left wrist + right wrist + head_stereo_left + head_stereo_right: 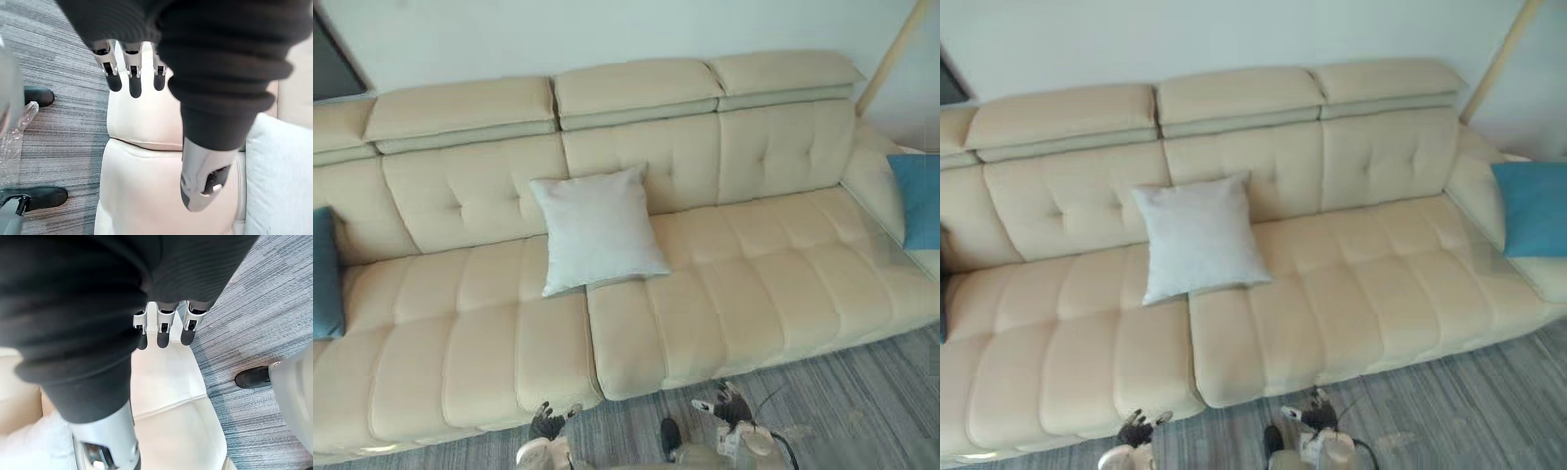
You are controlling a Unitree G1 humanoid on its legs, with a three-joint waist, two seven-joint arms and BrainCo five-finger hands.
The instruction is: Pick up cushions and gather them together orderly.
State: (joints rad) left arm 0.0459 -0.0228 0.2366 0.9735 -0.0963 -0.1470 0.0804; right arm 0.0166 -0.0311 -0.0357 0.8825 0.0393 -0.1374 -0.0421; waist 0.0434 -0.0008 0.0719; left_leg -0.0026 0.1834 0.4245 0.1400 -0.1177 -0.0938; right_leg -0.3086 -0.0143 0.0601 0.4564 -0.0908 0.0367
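Cream sofa (754, 284), white cushion (597, 230), blue cushions (915, 201) (323, 274)

No writing, label, number or sign can be read. The sofa (734, 284), the white cushion (597, 230) at its middle, the left blue cushion (325, 274) and the right blue cushion (917, 201) look plain. The dark panel (331, 64) at far left, perhaps a screen, shows nothing legible.

A middle cushion (597, 230) was propped on the seat of the sofa (734, 284) and leaned against the backrest (470, 201). A second cushion (325, 274) was set at the sofa's left end and a third cushion (915, 201) at its right end, both well apart from the middle one. The floor (862, 392) was laid before the sofa.
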